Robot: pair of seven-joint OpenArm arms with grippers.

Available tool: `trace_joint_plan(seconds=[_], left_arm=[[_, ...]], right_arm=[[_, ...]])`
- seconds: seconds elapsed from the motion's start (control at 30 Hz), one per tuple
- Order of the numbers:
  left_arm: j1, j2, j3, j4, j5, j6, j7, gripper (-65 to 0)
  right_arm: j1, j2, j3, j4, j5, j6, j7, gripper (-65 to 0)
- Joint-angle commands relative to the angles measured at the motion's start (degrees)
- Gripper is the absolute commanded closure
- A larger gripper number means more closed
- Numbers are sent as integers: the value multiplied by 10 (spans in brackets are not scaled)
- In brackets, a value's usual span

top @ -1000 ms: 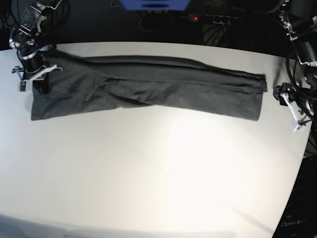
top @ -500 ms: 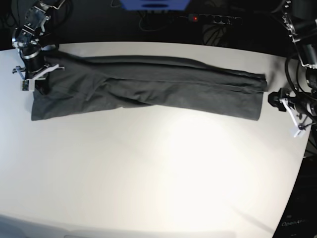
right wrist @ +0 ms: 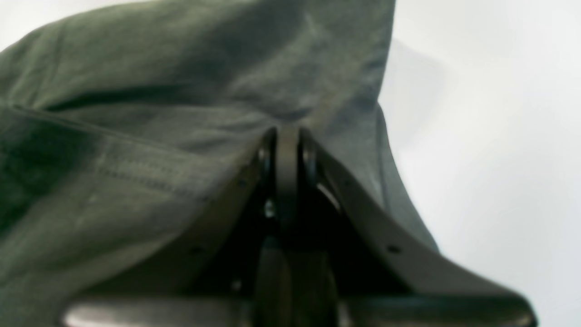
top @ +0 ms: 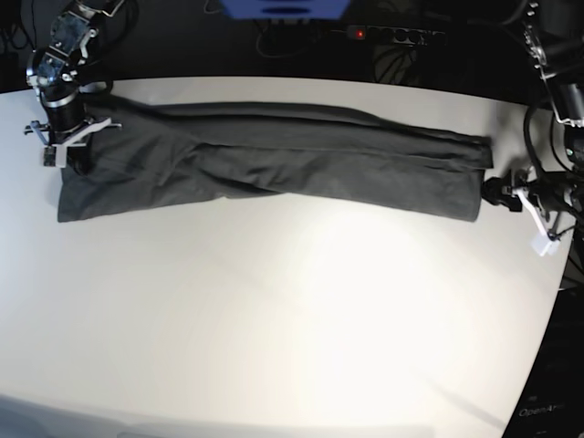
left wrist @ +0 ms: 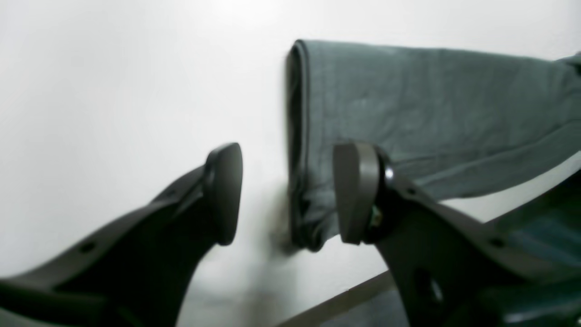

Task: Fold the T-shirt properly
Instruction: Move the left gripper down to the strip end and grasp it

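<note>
The dark grey T-shirt (top: 274, 155) lies as a long folded strip across the white table (top: 274, 319). At its left end in the base view, my right gripper (top: 73, 153) is shut on the T-shirt; the right wrist view shows the fabric (right wrist: 181, 91) tented up around the closed tips of that gripper (right wrist: 287, 136). My left gripper (top: 494, 193) is open at the strip's right end. In the left wrist view the folded edge of the T-shirt (left wrist: 408, 104) lies between the spread fingers (left wrist: 224, 190) of this gripper (left wrist: 290, 195), which is moving well above the table.
A power strip (top: 388, 35) with a red light and a blue object (top: 285, 7) sit behind the table's far edge. The table's curved right edge (top: 552, 292) runs just beside the left arm.
My left gripper has moved leftward to the T-shirt's right end, still open. The right gripper has stayed in place with the fabric in it.
</note>
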Motion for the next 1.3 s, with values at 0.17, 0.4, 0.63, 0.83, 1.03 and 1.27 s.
trace_joint_plan(seconds=[0.17,0.4,0.63,0.83,1.03,1.27], left_arm=[[-10,11,-1,-44,-2,-1,5,-315],[-10,14,42,-46,-4,-1,5,-315],[-10,11,43,-47,-1,-1,5,-312],[-32,3,58,-129,11,-1,5,-298],[-76,2,86,-202,57,-1,5,-209],[-99,13,87,-212,97,-1,5,-197]], right_arm=[[-7,-4,-4,-7,-42,15,-68,-7],[-6,-4,-4,-7,-42,15,-68,-7],[-6,-5,-4,-7,-42,15,-68,-7],[0,-5,-4,-8,-42,15,-68,-6],[0,-5,-4,-19,-42,15,-67,-6],[0,-5,-4,-31,-42,15,-65,-6]])
